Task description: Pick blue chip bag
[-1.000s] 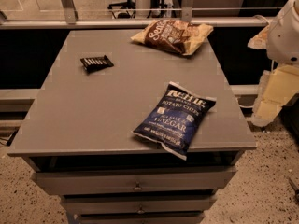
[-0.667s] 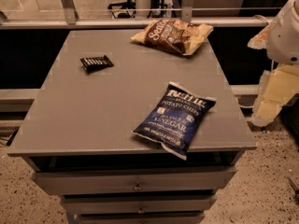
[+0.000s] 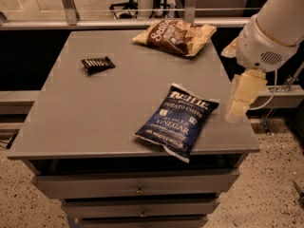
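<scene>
The blue chip bag (image 3: 178, 122) lies flat on the grey table (image 3: 95, 108), near the front right corner, with its white lettering facing up. One corner of the bag hangs slightly over the front edge. My gripper (image 3: 238, 107) hangs from the white arm (image 3: 268, 37) at the table's right edge. It points down, just right of the bag and a little above table height. It holds nothing that I can see.
A brown and tan chip bag (image 3: 175, 36) lies at the back right of the table. A small black ribbed packet (image 3: 98, 63) lies at the back left. Drawers (image 3: 137, 189) sit below the table top. A metal rail (image 3: 118, 23) runs behind the table.
My arm and gripper have moved left, from beyond the table's right side to its right edge, closer to the blue chip bag. The bags and the packet have not moved.
</scene>
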You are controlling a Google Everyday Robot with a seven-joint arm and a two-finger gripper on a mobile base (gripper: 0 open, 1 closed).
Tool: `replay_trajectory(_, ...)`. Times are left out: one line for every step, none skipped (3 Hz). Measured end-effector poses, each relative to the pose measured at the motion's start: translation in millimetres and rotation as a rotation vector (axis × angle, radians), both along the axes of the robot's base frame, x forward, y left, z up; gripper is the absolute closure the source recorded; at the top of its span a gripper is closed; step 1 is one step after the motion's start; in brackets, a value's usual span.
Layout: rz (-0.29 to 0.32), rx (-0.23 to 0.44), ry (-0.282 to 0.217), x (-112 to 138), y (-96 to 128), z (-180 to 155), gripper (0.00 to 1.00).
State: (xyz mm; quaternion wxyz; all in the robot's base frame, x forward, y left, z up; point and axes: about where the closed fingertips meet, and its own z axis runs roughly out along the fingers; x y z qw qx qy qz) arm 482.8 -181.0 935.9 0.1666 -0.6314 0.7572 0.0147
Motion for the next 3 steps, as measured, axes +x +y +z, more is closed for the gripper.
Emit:
replay_trajectory(0.045, 0.056, 0.019, 13, 23, -13, 0.00)
replay_trajectory(0.065, 0.113, 0.062, 16, 40, -31, 0.00)
replay_trajectory(0.066, 0.170, 0.116, 19, 54, -59, 0.00)
